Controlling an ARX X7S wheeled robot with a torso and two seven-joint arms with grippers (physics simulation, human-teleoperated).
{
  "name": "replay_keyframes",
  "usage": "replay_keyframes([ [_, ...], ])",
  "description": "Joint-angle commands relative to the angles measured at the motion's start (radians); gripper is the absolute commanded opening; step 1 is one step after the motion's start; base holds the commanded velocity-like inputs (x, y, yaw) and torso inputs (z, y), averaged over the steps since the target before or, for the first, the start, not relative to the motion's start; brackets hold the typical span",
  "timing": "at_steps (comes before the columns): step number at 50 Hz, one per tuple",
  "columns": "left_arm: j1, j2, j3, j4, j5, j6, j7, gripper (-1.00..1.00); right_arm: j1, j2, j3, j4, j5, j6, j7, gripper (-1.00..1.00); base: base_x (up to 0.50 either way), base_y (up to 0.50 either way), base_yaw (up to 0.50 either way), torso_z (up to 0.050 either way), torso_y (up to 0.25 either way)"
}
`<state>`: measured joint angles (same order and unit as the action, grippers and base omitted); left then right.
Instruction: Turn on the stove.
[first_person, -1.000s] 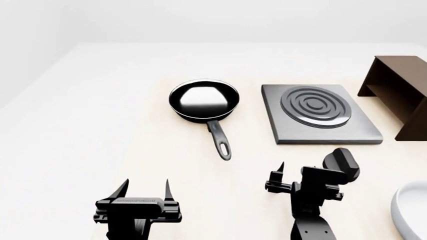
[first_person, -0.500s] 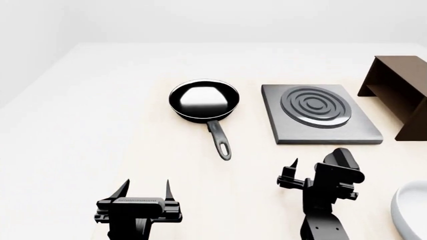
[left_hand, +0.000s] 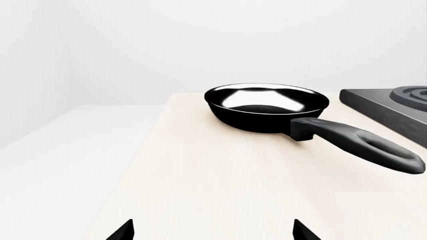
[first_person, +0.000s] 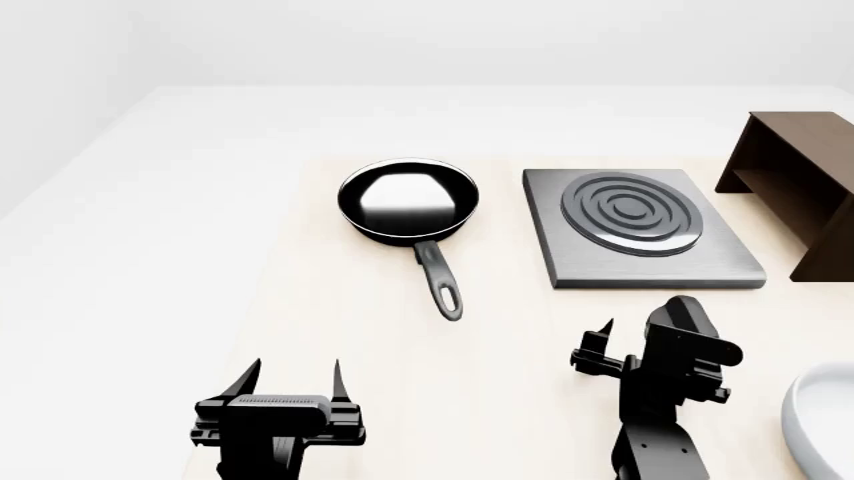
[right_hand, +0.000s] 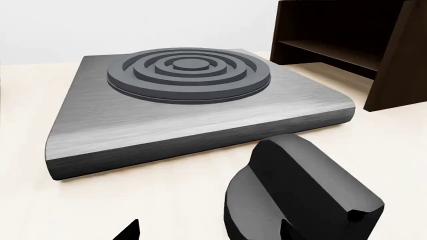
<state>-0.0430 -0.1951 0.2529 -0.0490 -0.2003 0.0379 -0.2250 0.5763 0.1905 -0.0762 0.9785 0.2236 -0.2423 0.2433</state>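
The stove (first_person: 642, 254) is a flat grey slab with dark coil rings (first_person: 630, 212), right of centre on the table; it fills the right wrist view (right_hand: 187, 117). Its black knob (first_person: 685, 318) stands on the table just in front of the slab and looms close in the right wrist view (right_hand: 293, 195). My right gripper (first_person: 641, 336) is open and empty, low over the table right in front of the knob. In its own view (right_hand: 208, 231) the knob overlaps one fingertip (right_hand: 288, 231). My left gripper (first_person: 294, 372) is open and empty at the near left, as its own view (left_hand: 212, 231) shows.
A black frying pan (first_person: 407, 200) sits left of the stove with its handle (first_person: 443, 284) pointing toward me; it also shows in the left wrist view (left_hand: 267, 105). A dark brown wooden box (first_person: 801, 190) stands right of the stove. A white bowl rim (first_person: 817, 420) is at the near right.
My right gripper has moved forward and to the right, closing in on the knob. The left gripper, pan and stove have not moved.
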Motion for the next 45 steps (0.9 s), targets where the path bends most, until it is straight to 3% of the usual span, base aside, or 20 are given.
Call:
replay_keyframes([
  [1, -0.001, -0.004, 0.006, 0.000, -0.004, 0.001, -0.004, 1.00, 0.024, 0.012, 0.012, 0.053, 0.013, -0.020, -0.003, 1.00, 0.00, 0.00, 0.00, 0.000, 0.000],
  [9, -0.003, -0.006, 0.010, 0.000, -0.007, 0.000, -0.008, 1.00, 0.082, 0.019, 0.022, 0.177, 0.013, -0.075, -0.012, 1.00, 0.00, 0.00, 0.00, 0.000, 0.000],
  [21, -0.004, -0.011, 0.013, -0.001, -0.013, 0.003, -0.012, 1.00, 0.075, 0.031, 0.035, 0.157, 0.029, -0.063, -0.011, 1.00, 0.00, 0.00, 0.00, 0.000, 0.000],
  [45, -0.008, -0.016, 0.026, -0.007, -0.022, 0.002, -0.019, 1.00, -0.049, 0.070, 0.040, -0.151, 0.052, 0.093, 0.053, 1.00, 0.00, 0.00, 0.00, 0.000, 0.000],
])
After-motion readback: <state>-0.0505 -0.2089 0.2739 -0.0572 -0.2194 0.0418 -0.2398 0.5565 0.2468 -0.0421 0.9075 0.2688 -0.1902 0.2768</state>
